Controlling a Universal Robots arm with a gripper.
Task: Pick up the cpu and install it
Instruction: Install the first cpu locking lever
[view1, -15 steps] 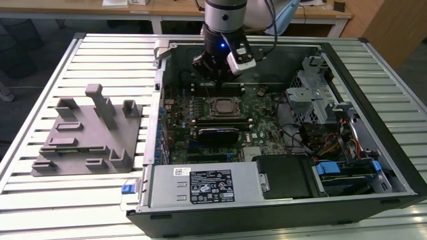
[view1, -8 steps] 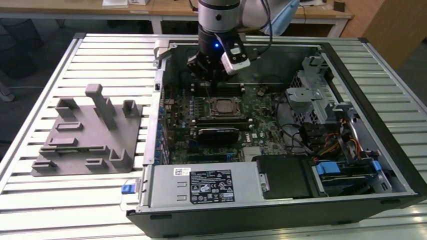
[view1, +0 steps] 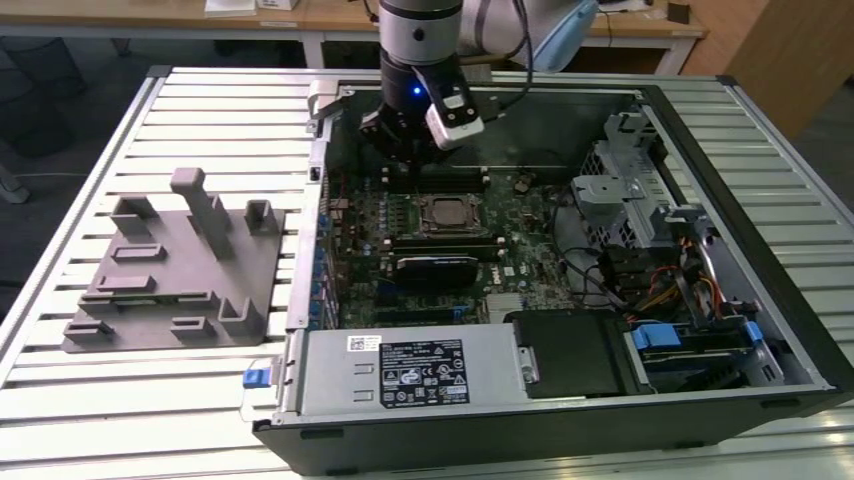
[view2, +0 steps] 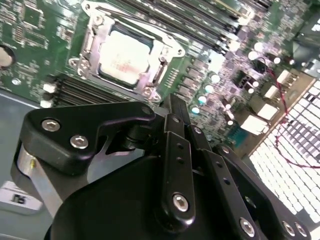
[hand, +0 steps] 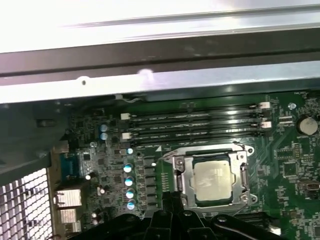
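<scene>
Arm upright over the open computer case (view1: 747, 330), gripper (view1: 407, 160) above the motherboard, jaw shut, cpu (hand: 214, 180) seated in its socket frame (hand: 185, 177)

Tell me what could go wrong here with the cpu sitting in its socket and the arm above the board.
The cpu lies in its socket frame, apparently unclamped, so a bump might shift it. The tool hangs close over the memory slots, so a sideways swing may clip them.

Exterior view looks down from high on the open case (view1: 561, 400). Both wrist views sit close above the cpu (view2: 124, 57) (hand: 214, 179), shared with it.
</scene>
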